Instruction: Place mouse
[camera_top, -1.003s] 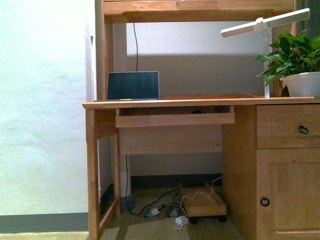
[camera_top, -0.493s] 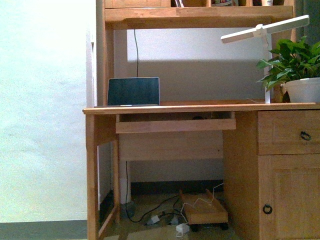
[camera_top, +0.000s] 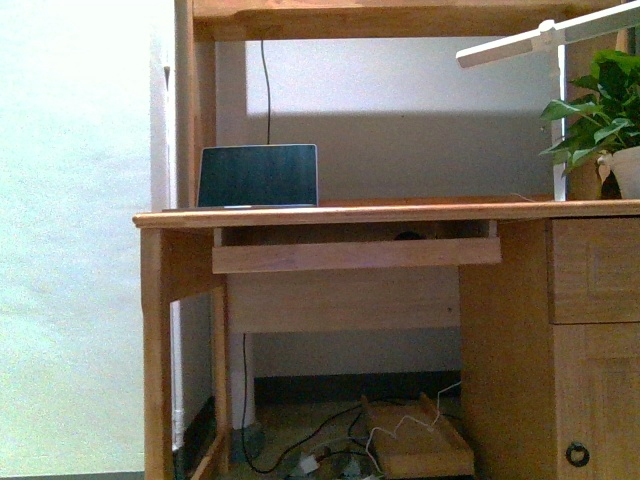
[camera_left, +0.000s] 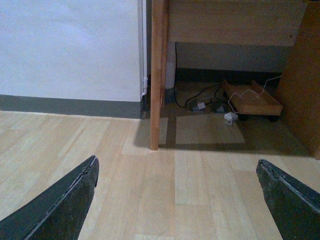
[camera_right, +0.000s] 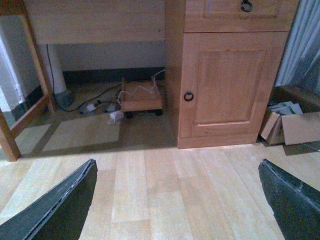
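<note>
Across the last second the front view closes in on the desk (camera_top: 300, 214): it fills more of the frame than it does 1 second ago, the laptop (camera_top: 258, 175) and the pull-out tray (camera_top: 355, 254) loom larger, and the plant (camera_top: 600, 110) slides toward the right edge. I read this as the robot rolling up to the desk, so the task is in its approach stage, with no handling begun.

Neither arm shows in the front view. In the left wrist view the left gripper (camera_left: 176, 165) stands spread wide with only bare floor between its 2 dark fingers (camera_left: 65, 200), holding nothing. The right gripper (camera_right: 177, 165) is the same, splayed and empty, hanging low over the floorboards in front of the cupboard door (camera_right: 230, 85).

The only candidate for the mouse (camera_top: 407, 236) is a small dark lump in the slot between the desktop and the tray's front board, right of centre (too small and shadowed to be sure of). It sits well apart from both grippers.

In my judgement, both arms must rise from floor level to desk height before anything can be grasped, and the narrow slot could make the reach awkward.
</note>
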